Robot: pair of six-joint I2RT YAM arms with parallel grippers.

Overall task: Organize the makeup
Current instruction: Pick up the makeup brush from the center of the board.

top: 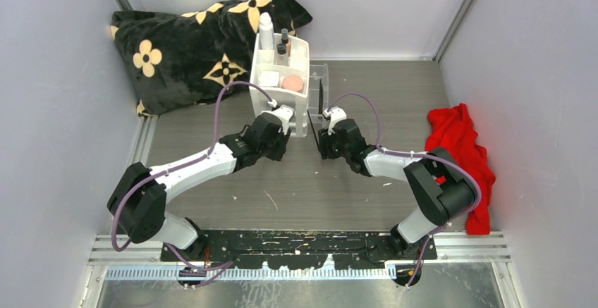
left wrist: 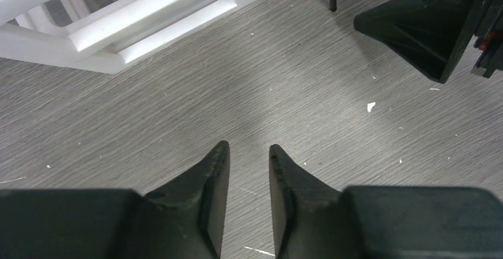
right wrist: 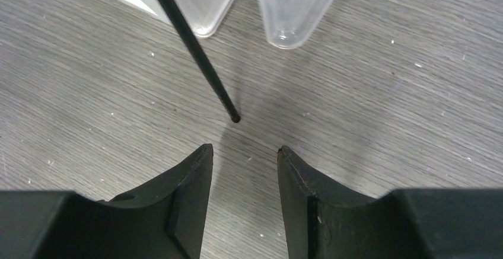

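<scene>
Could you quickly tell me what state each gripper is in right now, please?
Left gripper: open, holding nothing.
Right gripper: open, holding nothing; the thin black pencil ends just ahead of its fingertips, ungripped.

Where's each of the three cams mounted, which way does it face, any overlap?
Top external: above and behind the bases, looking down on the table, white organizer, both arms.
Left wrist: on left arm, facing the table over left tool; organizer corner upper left.
Right wrist: on right arm, facing the table over right tool; black pencil ahead.
Shared: the pencil shows in top and right wrist views.
</scene>
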